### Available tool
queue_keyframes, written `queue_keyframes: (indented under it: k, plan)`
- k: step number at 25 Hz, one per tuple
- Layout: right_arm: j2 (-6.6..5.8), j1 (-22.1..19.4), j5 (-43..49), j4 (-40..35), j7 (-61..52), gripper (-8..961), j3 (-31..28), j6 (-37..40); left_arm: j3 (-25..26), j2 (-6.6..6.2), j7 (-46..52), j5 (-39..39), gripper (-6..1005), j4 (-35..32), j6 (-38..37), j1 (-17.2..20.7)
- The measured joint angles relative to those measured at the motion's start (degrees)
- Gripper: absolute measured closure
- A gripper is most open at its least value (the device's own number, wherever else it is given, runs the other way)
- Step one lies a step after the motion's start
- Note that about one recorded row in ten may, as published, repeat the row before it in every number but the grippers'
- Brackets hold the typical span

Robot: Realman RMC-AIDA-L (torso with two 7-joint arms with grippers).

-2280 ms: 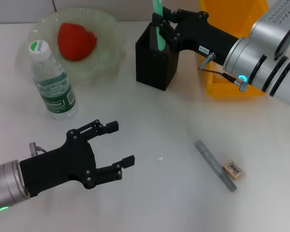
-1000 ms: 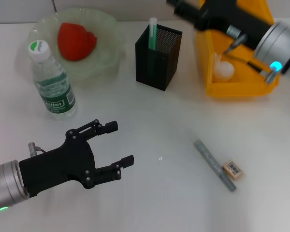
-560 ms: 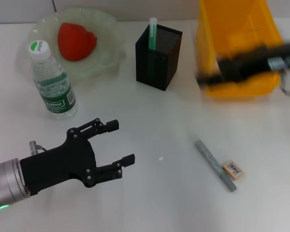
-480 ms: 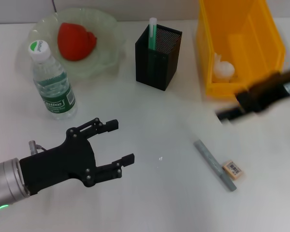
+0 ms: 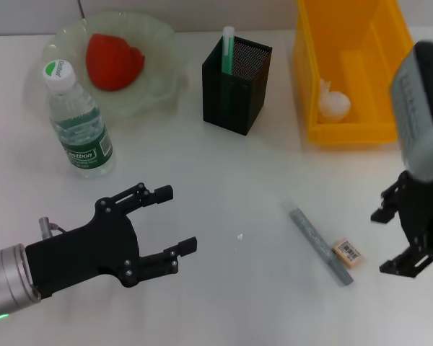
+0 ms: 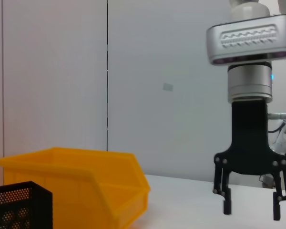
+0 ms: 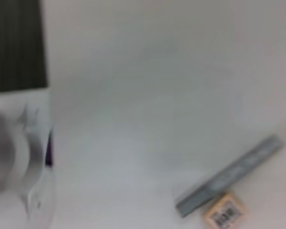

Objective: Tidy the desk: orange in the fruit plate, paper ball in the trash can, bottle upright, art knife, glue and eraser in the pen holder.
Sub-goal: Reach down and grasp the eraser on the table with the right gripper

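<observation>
Hovering low at the near left of the white desk (image 5: 224, 166), the left gripper (image 5: 175, 220) has its black fingers spread wide and holds nothing. At the near right, the right gripper (image 5: 395, 241) points straight down above the desk, its fingers likewise parted and empty; the left wrist view shows its two fingertips apart, above the surface.

Just to the left of the right gripper lies the eraser (image 5: 348, 253), a beige block with a barcode label, resting flat and touching the side of the art knife (image 5: 316, 236), a slim grey bar lying at a slant. The right wrist view shows the same pair side by side, the eraser (image 7: 224, 214) against the lower end of the art knife (image 7: 231, 174).

Farther back on the left, the bottle (image 5: 74, 124) stands upright with its white cap on top, just in front of the fruit plate (image 5: 162, 79). The orange (image 5: 113, 60) sits inside that pale-green plate.

Near the middle of the far edge stands the pen holder (image 5: 234, 86), with a green and white stick, perhaps the glue (image 5: 228, 47), rising upright from its left corner. To its right is the yellow trash can (image 5: 350, 68), and the paper ball (image 5: 333, 103) lies inside it against the near left wall.
</observation>
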State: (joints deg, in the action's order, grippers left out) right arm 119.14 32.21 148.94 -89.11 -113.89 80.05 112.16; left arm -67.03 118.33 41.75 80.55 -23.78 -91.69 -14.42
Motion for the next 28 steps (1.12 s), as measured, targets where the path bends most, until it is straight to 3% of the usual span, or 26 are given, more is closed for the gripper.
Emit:
queue_keyframes:
  k: [6, 18, 28]
  plan:
    - [0.09, 0.7, 2.5, 0.5, 4.5, 287, 5.9, -2.5, 0.1, -0.03, 0.3, 0.3, 189, 0.0, -0.4, 0.4]
    - [0.22, 1.6, 4.5, 6.3, 12.9, 300, 12.9, -9.9, 0.5, -0.31, 1.1, 0.4, 189, -0.2, -0.4, 1.5]
    - [0.28, 4.4, 3.6, 12.9, 14.5, 331, 13.6, -14.1, 0.6, -0.2, 1.1, 0.4, 189, 0.1, 0.0, 1.5]
